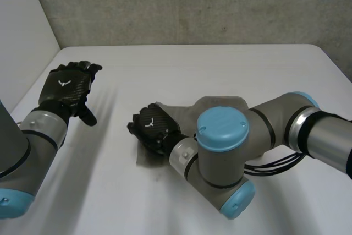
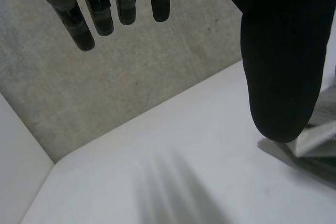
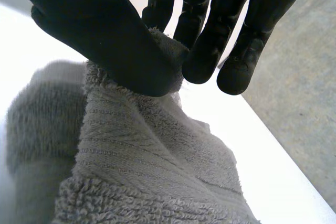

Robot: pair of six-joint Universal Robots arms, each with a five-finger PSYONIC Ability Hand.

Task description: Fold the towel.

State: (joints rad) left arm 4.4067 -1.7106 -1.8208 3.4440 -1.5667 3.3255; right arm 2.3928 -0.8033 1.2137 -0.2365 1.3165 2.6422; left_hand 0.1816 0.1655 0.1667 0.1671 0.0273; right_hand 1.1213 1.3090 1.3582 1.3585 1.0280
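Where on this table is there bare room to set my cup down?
Bare: the far strip of table between the towel and the wall, and the near patch between the left hand and right hand. Crowded: the middle, where the right hand pinches the towel.

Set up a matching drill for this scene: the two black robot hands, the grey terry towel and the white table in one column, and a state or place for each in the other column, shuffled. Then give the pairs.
Column one:
1. black left hand
2. black right hand
3. grey terry towel
4. white table

Column two:
A. bunched up, partly under the right arm
B. bears the towel
C. open, holding nothing, apart from the towel
D. thumb and fingers pinched on the towel's edge

Pairs: 1-C; 2-D; 3-A; 4-B
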